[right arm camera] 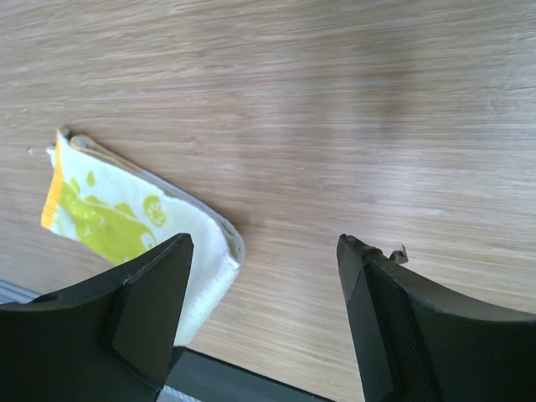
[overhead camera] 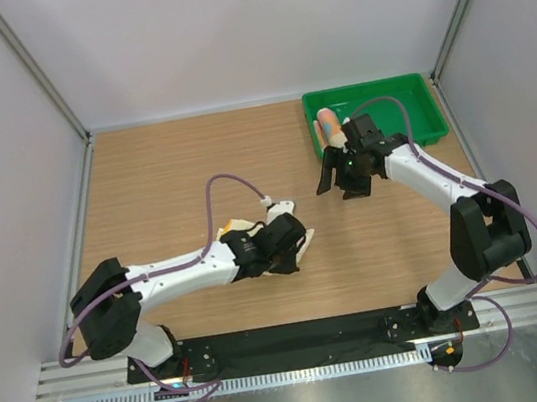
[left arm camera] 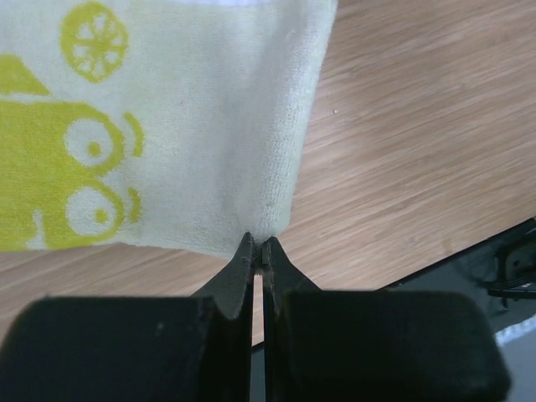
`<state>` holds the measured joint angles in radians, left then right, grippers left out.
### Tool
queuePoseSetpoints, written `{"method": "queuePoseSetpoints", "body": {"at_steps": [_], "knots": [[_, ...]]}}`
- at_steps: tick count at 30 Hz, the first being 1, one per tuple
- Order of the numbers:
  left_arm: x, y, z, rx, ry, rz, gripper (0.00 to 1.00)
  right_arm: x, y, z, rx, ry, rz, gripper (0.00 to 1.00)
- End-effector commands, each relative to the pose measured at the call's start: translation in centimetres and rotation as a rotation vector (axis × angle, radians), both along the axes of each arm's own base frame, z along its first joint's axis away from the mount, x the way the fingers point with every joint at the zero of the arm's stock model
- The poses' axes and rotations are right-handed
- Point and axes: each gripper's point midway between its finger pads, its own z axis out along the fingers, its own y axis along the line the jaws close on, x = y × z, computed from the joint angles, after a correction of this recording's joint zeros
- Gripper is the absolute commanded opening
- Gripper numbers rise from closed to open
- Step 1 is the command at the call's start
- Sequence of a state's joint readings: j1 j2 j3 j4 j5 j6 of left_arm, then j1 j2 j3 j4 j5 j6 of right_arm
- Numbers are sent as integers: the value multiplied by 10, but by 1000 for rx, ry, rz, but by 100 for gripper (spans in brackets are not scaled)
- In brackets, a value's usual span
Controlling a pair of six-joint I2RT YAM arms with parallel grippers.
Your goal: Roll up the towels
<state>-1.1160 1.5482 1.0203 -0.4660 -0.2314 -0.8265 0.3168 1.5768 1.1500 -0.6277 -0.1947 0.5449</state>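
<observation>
The white towel [overhead camera: 236, 228] with a yellow-green pattern lies folded on the wooden table, mostly hidden under my left wrist. My left gripper [overhead camera: 294, 250] is shut on its corner; in the left wrist view the fingertips [left arm camera: 248, 251] pinch the cloth's edge [left arm camera: 167, 126]. My right gripper [overhead camera: 340, 185] is open and empty above bare wood, just in front of the green tray [overhead camera: 408, 119]. The right wrist view shows the white towel [right arm camera: 126, 213] beyond its open gripper [right arm camera: 264, 251]. A rolled towel [overhead camera: 331, 129], orange-pink side out, lies in the tray's left end.
The tray stands at the back right against the enclosure's wall. White walls close in the table on three sides. The table's near edge and black base rail [left arm camera: 502, 260] are close in front of the left gripper.
</observation>
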Motion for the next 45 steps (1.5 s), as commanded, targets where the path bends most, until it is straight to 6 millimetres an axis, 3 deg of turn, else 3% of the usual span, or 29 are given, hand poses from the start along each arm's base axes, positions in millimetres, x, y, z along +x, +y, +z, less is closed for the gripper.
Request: {"method": "queuePoseSetpoints", "body": {"at_steps": [1, 7, 16, 20, 25, 36, 41, 45], "knots": [[12, 1, 22, -175, 39, 124, 0, -8, 8, 32, 48, -65, 54, 77], [27, 40, 6, -224, 141, 303, 0, -24, 41, 47, 158, -125, 172, 75], [18, 58, -20, -176, 267, 391, 0, -47, 91, 39, 293, -123, 284, 66], [12, 67, -22, -148, 305, 453, 0, -61, 121, 34, 325, -114, 366, 51], [6, 75, -30, -107, 351, 486, 0, -61, 143, 13, 367, -76, 387, 32], [3, 85, -44, -49, 390, 524, 1, -64, 156, -14, 402, -29, 403, 29], [6, 87, -48, -18, 389, 515, 0, -68, 167, 4, 492, -103, 430, 28], [5, 89, -55, 13, 399, 519, 0, -84, 182, 17, 527, -168, 494, 28]]}}
